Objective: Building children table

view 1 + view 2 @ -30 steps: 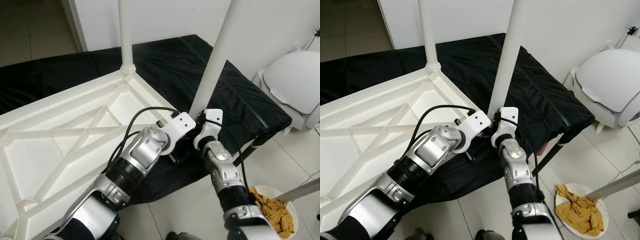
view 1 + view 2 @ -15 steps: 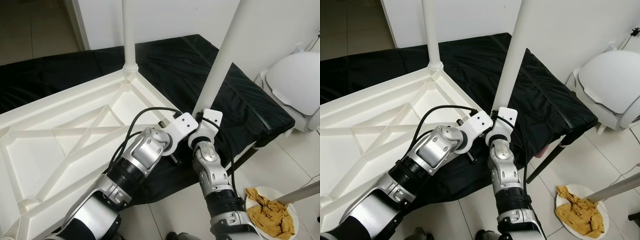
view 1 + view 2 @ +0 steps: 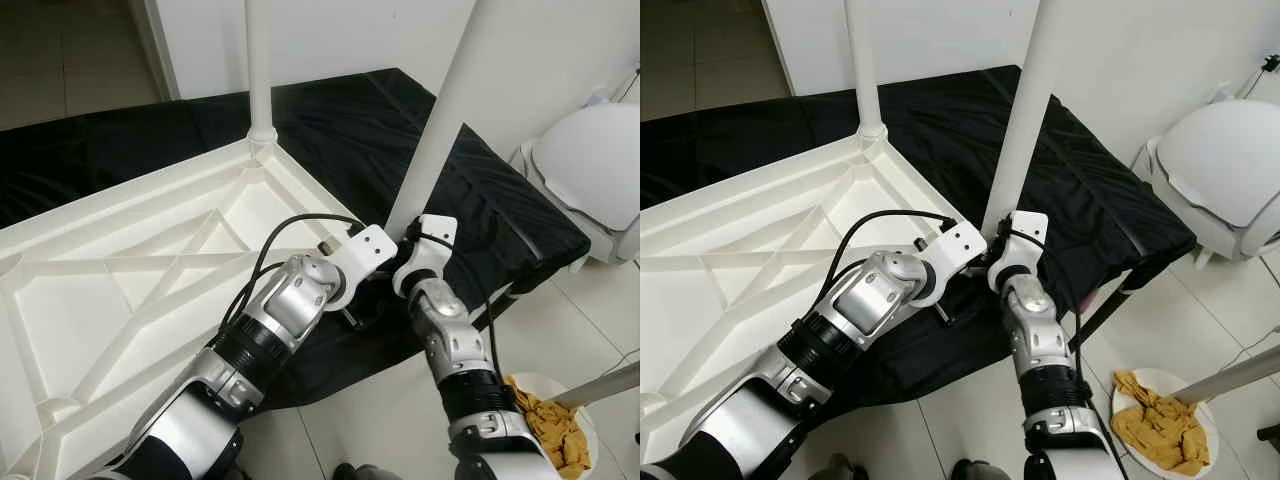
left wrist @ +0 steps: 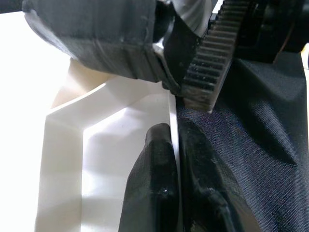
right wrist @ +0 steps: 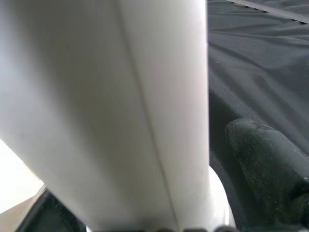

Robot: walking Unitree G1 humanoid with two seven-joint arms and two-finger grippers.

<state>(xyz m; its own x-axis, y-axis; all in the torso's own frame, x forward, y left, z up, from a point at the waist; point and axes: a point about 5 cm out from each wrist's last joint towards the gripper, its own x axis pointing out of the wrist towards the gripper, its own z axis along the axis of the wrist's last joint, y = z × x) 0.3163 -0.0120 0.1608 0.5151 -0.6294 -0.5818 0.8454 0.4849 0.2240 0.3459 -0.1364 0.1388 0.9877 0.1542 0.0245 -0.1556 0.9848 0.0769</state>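
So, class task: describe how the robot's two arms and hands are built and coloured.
Both arms are silver metal with black ribbed bands at the joints. The left arm has a rounded silver elbow housing, a white wrist block and looping black cables. The right arm is slimmer, with a white wrist piece and a black cable alongside. The left hand has two long matte-black fingers, beneath a black toothed rack.

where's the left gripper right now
The left gripper pinches the white tabletop's rim at its near right corner, beside the right gripper on the leg.
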